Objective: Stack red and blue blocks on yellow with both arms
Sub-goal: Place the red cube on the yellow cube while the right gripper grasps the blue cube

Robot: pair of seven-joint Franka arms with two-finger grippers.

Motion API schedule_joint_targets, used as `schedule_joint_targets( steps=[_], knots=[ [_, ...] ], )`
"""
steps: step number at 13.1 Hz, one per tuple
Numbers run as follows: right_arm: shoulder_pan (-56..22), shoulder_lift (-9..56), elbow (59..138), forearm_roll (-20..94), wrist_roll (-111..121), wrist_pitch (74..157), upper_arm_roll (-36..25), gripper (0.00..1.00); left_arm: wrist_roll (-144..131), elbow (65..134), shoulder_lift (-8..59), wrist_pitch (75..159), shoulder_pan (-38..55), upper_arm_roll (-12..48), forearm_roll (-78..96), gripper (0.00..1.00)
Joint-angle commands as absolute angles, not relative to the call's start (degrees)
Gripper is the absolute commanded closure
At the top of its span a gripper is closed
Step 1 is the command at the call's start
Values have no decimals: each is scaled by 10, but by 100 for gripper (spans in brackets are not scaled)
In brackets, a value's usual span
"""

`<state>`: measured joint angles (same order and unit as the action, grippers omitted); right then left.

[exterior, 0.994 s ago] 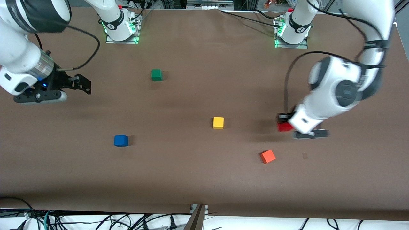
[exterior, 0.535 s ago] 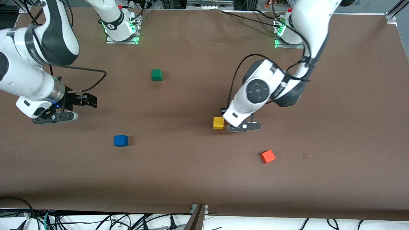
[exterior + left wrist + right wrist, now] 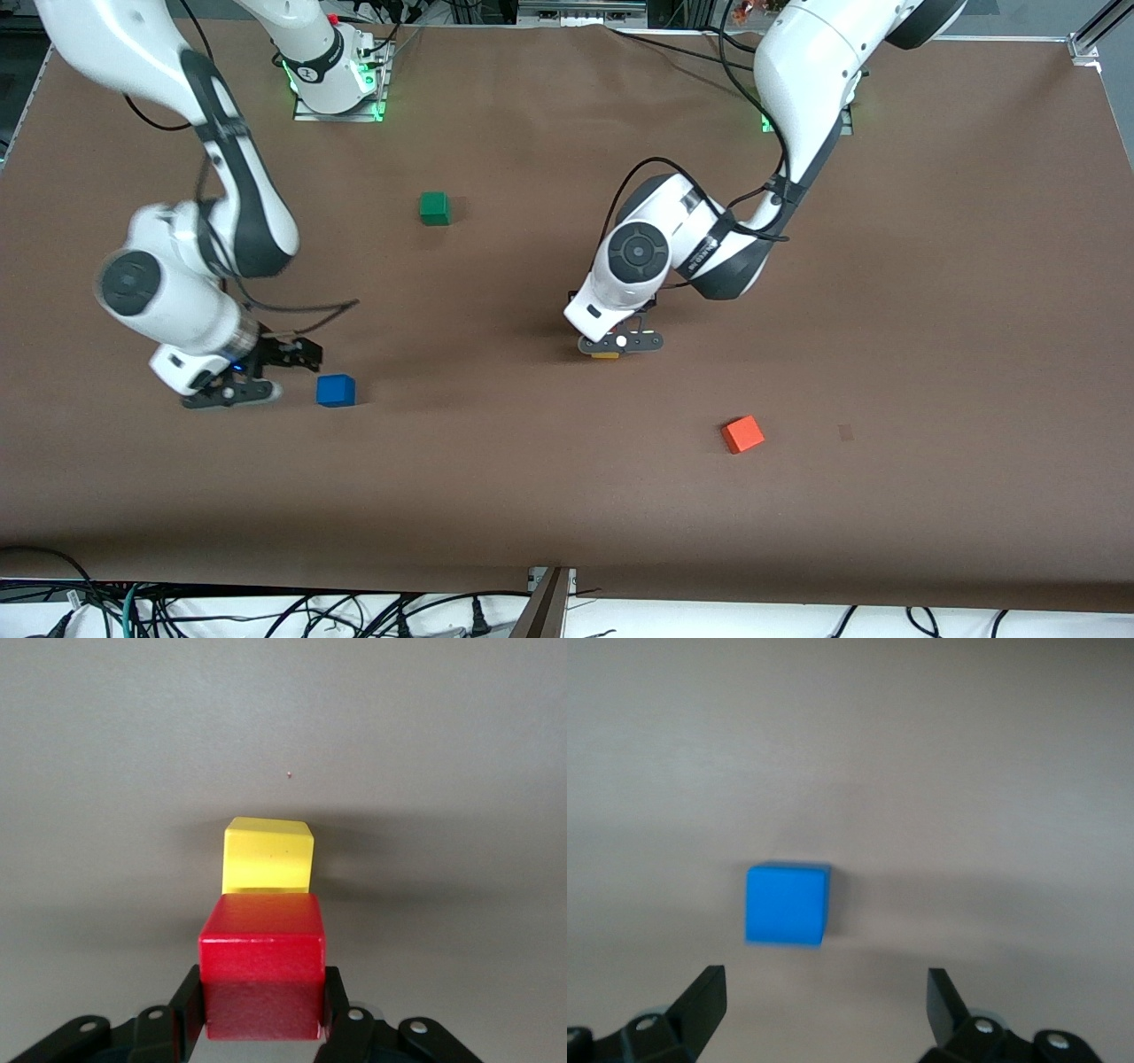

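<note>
My left gripper is shut on the deep red cube and holds it close over the yellow cube. In the front view the left wrist covers the red cube, and only a sliver of the yellow cube shows. The blue cube sits on the table toward the right arm's end. My right gripper is open and empty, low beside it. In the right wrist view the blue cube lies just ahead of the spread fingers.
A green cube sits farther from the front camera, between the two bases. A lighter orange-red cube lies nearer the camera, toward the left arm's end. The brown table is bare around them.
My left arm has carried the red cube from its end of the table to over the yellow cube. My right arm has swung down close to the blue cube.
</note>
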<state>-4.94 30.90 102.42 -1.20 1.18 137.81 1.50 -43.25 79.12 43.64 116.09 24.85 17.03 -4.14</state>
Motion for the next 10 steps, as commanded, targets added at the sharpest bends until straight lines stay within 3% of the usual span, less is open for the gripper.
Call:
schedule_joint_targets(
  steps=[1,6,10],
  knots=[
    [-49,330,1016,-1,7,1407,24,1,-432,769,453,1173,265,161,-61,78],
    [-60,377,1007,41,4,1467,25,3,-405,768,461,1181,265,161,-88,77],
    [-60,382,1007,40,6,1469,25,19,-403,768,465,1199,263,161,-105,76]
  ],
)
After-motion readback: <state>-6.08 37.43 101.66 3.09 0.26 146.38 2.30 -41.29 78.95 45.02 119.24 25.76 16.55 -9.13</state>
